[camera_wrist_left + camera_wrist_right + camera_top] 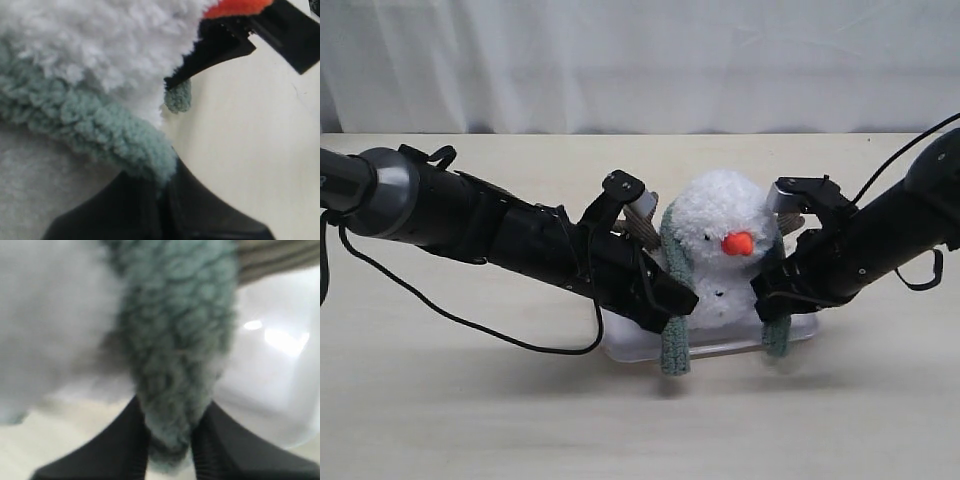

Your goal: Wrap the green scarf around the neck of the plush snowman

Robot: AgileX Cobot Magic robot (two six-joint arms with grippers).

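Both claws loaded. Left claw (162, 186) is pinched narrow on the green scarf (674, 262) where it hangs down the left side of the plush snowman (725, 215). Right claw (170, 442) is nipped on the other hanging end, knit bulging between the fingers (125, 440). The scarf runs round behind the snowman, high at the sides of the head. Both tails dangle in front over the edge of the white tray (625, 345) it sits on. Risks, as I judge them: the ends must cross in front and my claws are near each other, so a clash is likely if both go at once. An uneven pull could tip or drag the light plush off its tray. The fuzzy knit may slide through my grip. The band could snag the brown branch arm (642, 226) or settle above the neck. Table (460, 420) pale, matte, wood-look. White curtain (620, 60) behind. A loose cable (450, 315) trails under my left arm.
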